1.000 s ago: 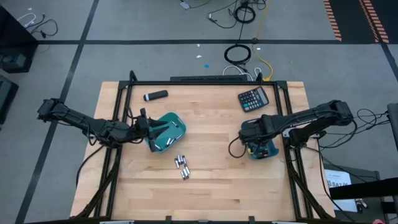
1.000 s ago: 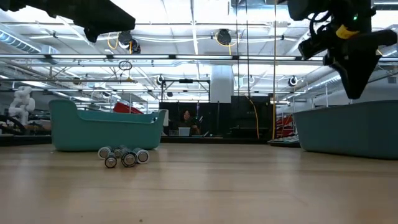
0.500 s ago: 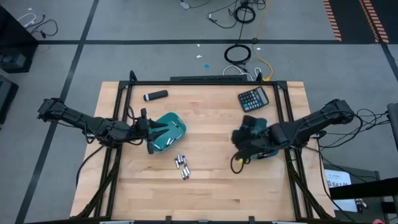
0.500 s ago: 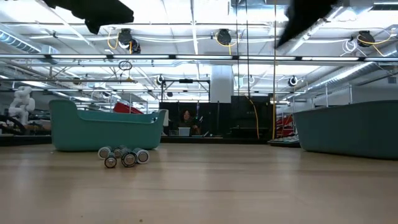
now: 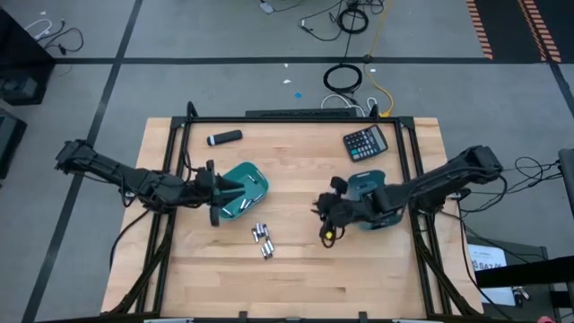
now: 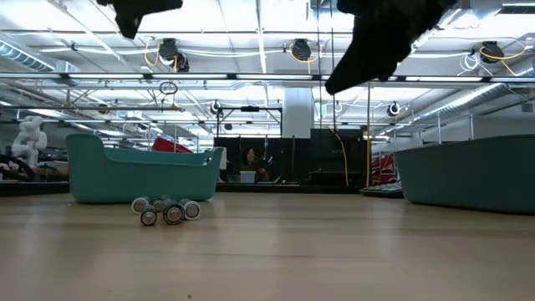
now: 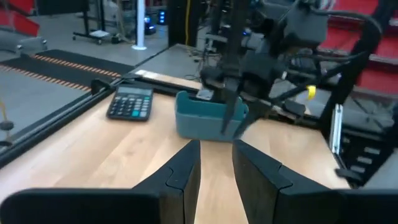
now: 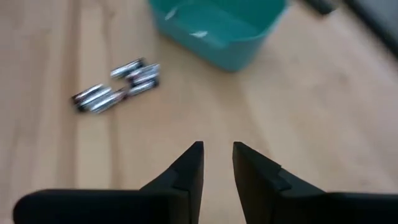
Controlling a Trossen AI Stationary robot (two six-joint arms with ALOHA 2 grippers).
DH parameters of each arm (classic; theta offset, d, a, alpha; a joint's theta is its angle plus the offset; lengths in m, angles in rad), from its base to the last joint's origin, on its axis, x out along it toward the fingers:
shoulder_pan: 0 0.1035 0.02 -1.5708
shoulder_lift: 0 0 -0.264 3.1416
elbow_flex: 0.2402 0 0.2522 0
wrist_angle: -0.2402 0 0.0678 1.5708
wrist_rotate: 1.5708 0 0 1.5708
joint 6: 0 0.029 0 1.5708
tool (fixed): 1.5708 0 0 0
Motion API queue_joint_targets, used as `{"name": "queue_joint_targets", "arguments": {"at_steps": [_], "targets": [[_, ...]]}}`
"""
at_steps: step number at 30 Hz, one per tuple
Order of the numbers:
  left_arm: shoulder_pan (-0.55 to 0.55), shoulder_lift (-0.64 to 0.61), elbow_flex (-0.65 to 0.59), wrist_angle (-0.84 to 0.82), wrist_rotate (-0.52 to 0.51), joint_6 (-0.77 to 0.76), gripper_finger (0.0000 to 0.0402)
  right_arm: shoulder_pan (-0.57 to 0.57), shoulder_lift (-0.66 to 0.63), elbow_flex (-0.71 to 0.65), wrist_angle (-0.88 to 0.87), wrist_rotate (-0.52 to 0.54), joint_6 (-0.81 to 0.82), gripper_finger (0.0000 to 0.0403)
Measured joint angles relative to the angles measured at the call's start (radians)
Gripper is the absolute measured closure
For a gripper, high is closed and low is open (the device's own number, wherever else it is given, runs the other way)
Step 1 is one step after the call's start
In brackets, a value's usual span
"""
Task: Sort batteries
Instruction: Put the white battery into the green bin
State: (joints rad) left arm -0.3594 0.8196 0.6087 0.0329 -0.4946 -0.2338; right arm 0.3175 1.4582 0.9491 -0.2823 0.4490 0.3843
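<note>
High view has the right tool [image 5: 325, 208] out over bare desk, between its own teal bin [image 5: 372, 190] and the little heap of batteries [image 5: 262, 239]. Its fingers stand a small way apart with nothing between them, which the right wrist view shows plainly. So my read is that we're in the reach-out part of the sort: going for a battery, nothing gripped yet.

Next it needs to get over to the heap, drop low, and line the fingers across one single cell. That's the fiddly bit, since the batteries lie touching each other in a tight clump and a sloppy close could nudge the neighbours or grab two.

Left tool [image 5: 215, 188] sits right at the rim of the other teal bin [image 5: 244, 190], just beyond the batteries toward the far edge. Its fingers are also a small way apart and empty, so it looks like it's waiting.

Room-wise it's pretty comfy. The batteries are near the middle of the desk [image 5: 305, 269] with open wood all round them on the near side, well away from any edge. The left bin is the closest obstacle to the heap. The calculator [image 5: 365, 142] and the black marker-like cylinder [image 5: 224, 137] are off at the far edge, well apart from the batteries.
</note>
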Motion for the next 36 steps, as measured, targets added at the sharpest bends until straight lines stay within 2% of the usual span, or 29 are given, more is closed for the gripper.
{"name": "queue_joint_targets", "arguments": {"at_steps": [6,11,15,23,27,32,36], "targets": [[-0.005,0.118,0.168,-0.254,-0.001,0.010,0.0299,0.065,0.128,-0.004,0.130,0.004,0.029,0.0348],[-0.043,0.264,0.252,-0.386,-0.002,0.002,0.0299,0.125,0.241,-0.004,0.225,0.116,0.083,0.0353],[-0.054,0.371,0.296,-0.502,-0.003,-0.065,0.0299,0.150,0.301,-0.004,0.270,0.210,0.139,0.0353],[-0.054,0.537,0.401,-0.746,0.056,-0.180,0.0299,0.170,0.337,-0.004,0.313,0.436,0.114,0.0353],[-0.050,0.620,0.456,-0.849,0.075,-0.152,0.0299,0.171,0.337,-0.004,0.307,0.453,0.074,0.0353],[-0.032,0.730,0.460,-0.842,0.204,-0.083,0.0299,0.175,0.336,-0.048,0.310,0.496,0.094,0.0353],[-0.031,0.791,0.460,-0.817,0.245,0.027,0.0299,0.185,0.335,-0.080,0.310,0.493,0.137,0.0353]]}}
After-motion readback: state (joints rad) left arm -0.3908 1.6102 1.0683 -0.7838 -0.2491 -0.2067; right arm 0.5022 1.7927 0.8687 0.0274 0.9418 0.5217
